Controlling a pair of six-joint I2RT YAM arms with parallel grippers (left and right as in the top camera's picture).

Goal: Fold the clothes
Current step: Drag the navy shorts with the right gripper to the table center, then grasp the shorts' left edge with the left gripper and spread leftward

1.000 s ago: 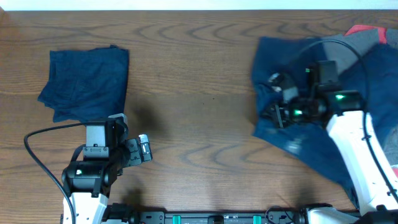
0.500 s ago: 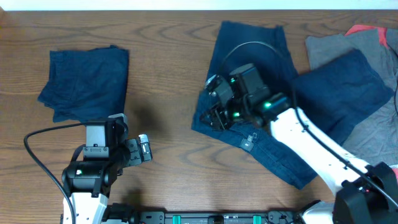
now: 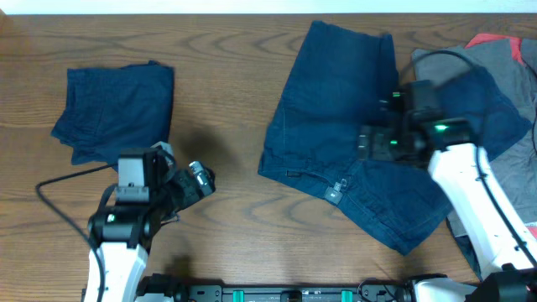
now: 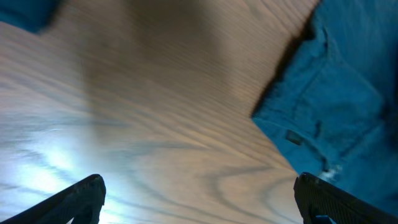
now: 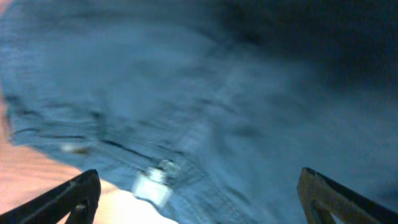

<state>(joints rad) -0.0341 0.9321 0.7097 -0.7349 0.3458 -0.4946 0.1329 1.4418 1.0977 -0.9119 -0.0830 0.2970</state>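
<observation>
- Navy shorts [image 3: 336,126]: spread flat on the wooden table [image 3: 235,101], right of centre, with the waistband toward the near side and one leg reaching to the far edge.
- Right gripper [image 3: 367,143]: hovers over the middle of the shorts, fingers spread wide, grasping nothing.
- Left gripper [image 3: 200,178]: over bare wood at near left, released, well apart from the shorts.
- Folded navy garment [image 3: 113,109]: far left.
- Grey garment [image 3: 516,180] and red garment [image 3: 495,42]: right edge, partly under the shorts.
</observation>
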